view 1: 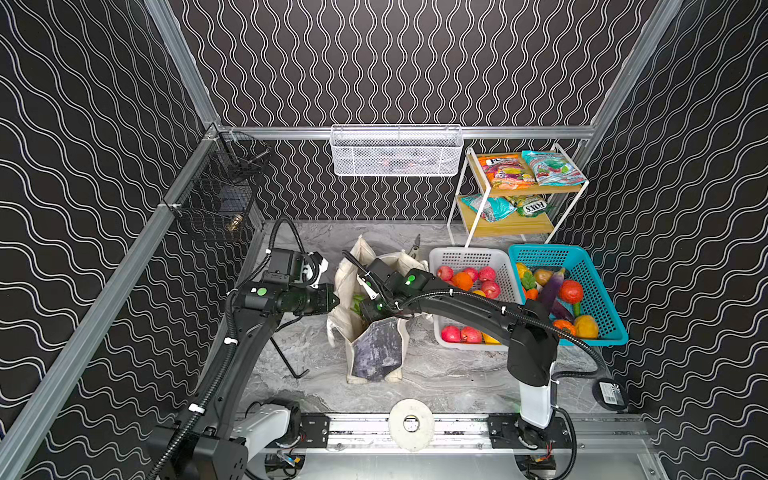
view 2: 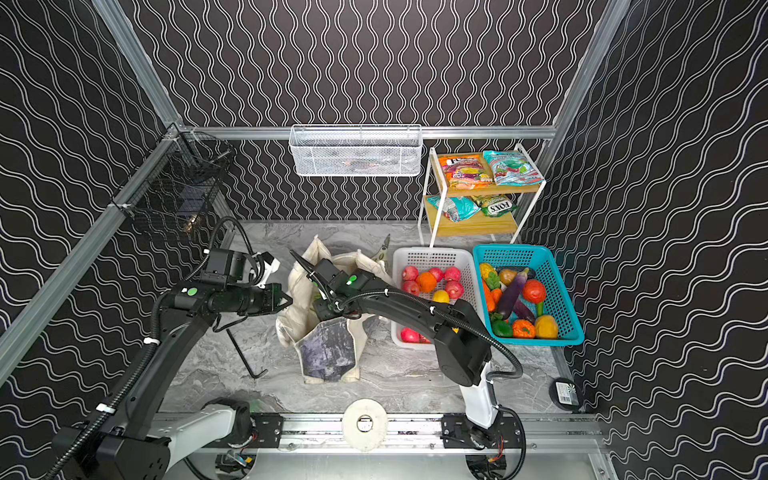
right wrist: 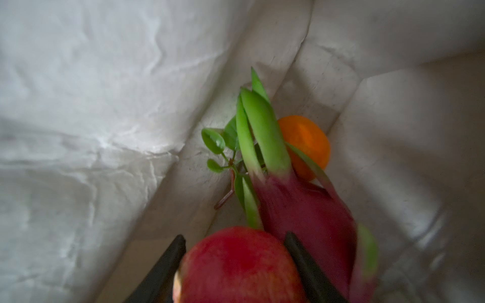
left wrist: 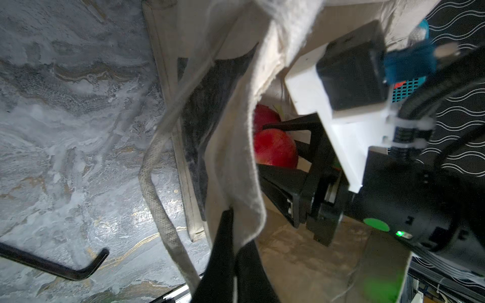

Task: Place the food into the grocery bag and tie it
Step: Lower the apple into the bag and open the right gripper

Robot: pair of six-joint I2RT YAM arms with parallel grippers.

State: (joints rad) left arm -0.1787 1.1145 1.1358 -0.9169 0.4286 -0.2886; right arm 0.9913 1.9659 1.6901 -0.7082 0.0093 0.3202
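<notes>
While in bag (right wrist: 78, 105), apple (right wrist: 236, 265) between jaws.

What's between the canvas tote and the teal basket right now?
The white perforated basket, holding red apples and an orange, stands between the canvas tote and the teal basket, as both top views show.

Our left arm (view 1: 245, 349) climbs from its near-left base toward the far side, then the wrist turns right and lies level. The left pincer (left wrist: 233, 225) is clamped tight on the rim of the bag (view 1: 376, 353), cloth pinched between its fingers. Our right arm (view 1: 465, 305) stands up from the near-right base, bends at the elbow and reaches left, wrist tipped down into the bag mouth. The right pincer (right wrist: 233, 240) is half spread, a finger on each side of an apple (right wrist: 236, 270), gripping it.
</notes>
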